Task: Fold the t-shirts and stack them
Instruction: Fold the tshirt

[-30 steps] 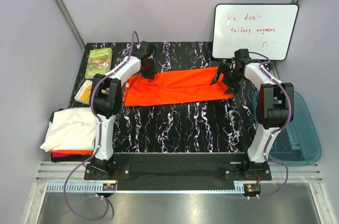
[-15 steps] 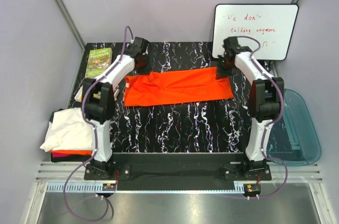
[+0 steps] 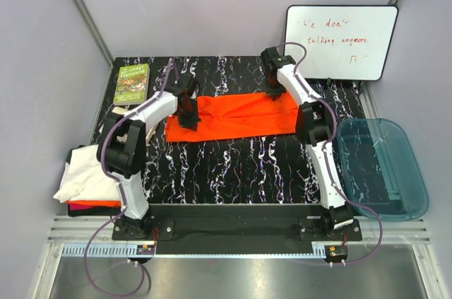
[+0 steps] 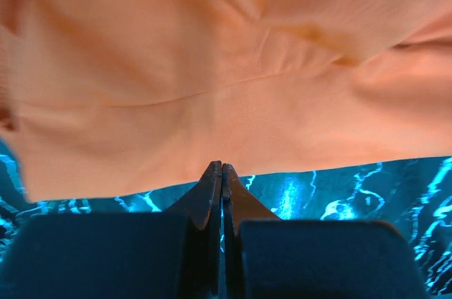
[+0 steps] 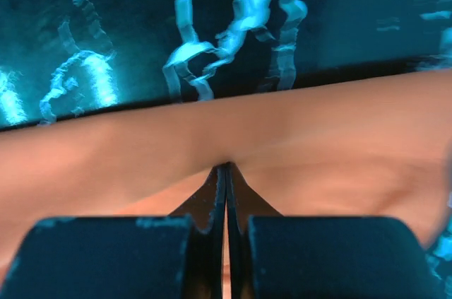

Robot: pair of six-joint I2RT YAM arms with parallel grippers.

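Top external: see orange t-shirt (image 3: 236, 116) laid as a long folded band across the middle of the black marble table (image 3: 240, 165), running left to right. Spot left gripper (image 3: 189, 109) at the band's left end and right gripper (image 3: 273, 91) on its far edge, toward the right end. Can't tell jaw state from up here. Note white t-shirt (image 3: 92, 172) stacked on a red-orange t-shirt (image 3: 90, 203) off the table's near-left corner. Ignore green book (image 3: 131, 83) far left, blue tub (image 3: 385, 168) on the right, whiteboard (image 3: 340, 41) behind.

Left wrist: find left gripper (image 4: 221, 168) with jaws pressed flat together, no gap, tips right at the hem of the orange cloth. Reads as shut on nothing, no cloth visible between the pads. Creased, rumpled fabric ahead of the tips, marble below.

Right wrist: same for right gripper (image 5: 226, 168), jaws clamped tight, fabric puckering into the tips. Call it a firm pinch on the shirt edge.

Handling, as judgement: treat as light, limp, no stiffness. Expect sag between any two pinch points and layers sliding apart. Likely to slide easily on the glossy marble. Grab at hem or corners through all layers, keep both ends level and the band taut, lift low.
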